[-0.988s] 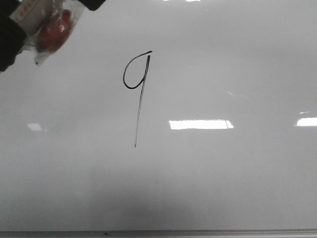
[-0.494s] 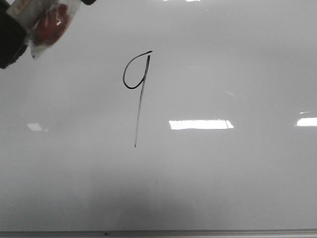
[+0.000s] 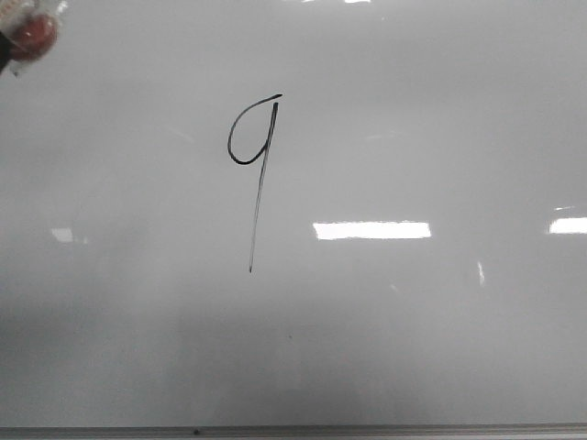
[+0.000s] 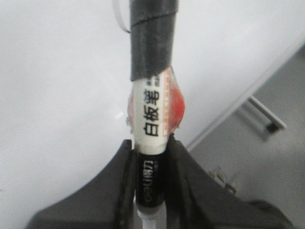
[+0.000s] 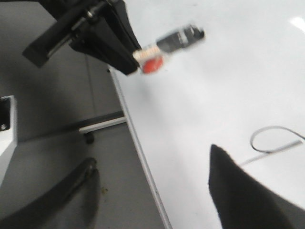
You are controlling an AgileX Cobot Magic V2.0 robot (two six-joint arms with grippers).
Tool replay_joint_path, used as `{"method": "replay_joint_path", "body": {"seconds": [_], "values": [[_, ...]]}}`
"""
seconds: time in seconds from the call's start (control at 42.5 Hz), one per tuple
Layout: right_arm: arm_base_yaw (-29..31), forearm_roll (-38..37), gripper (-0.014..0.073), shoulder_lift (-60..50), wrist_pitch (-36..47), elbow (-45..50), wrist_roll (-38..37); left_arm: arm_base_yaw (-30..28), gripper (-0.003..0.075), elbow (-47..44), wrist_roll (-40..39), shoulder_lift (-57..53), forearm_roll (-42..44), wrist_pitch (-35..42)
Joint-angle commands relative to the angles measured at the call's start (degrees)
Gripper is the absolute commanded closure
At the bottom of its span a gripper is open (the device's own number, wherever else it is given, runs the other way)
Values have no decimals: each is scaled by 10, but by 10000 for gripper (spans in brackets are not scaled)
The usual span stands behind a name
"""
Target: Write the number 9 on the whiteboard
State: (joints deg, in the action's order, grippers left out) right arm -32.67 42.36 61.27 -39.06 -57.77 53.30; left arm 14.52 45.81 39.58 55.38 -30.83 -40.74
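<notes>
The number 9 [image 3: 252,165] is a thin black figure with an open loop and a long slanted tail, drawn on the glossy pale whiteboard [image 3: 413,119]. My left gripper [image 4: 151,157] is shut on a marker [image 4: 152,109] with a white and red label and grey tape, held off the board by its near edge. In the front view only the marker's red-labelled part [image 3: 29,32] shows, at the top left corner. My right gripper [image 5: 151,155] is open and empty over the board's edge; its view shows the 9's loop [image 5: 274,140] and the left gripper [image 5: 131,59] with the marker [image 5: 171,43].
The board's thin grey frame runs along the near edge [image 3: 293,430]. Beyond the near edge lie grey floor and a stand's foot with a caster [image 5: 88,137]. Bright light reflections [image 3: 371,230] lie on the board.
My left gripper with the marker has moved to the left, away from the 9, and has almost left the front view. The 9 is unchanged.
</notes>
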Motion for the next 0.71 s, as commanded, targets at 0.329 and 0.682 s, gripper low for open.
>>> {"method": "replay_joint_path", "body": {"seconds": [0.329,0.682], "values": [[134,20,550,-353,223,310,-106,-127,739,-126,-56,-4,-60,316],[137,20,614,-412,271,383,-105,-127,739,-147,-56,119,-73,478]]}}
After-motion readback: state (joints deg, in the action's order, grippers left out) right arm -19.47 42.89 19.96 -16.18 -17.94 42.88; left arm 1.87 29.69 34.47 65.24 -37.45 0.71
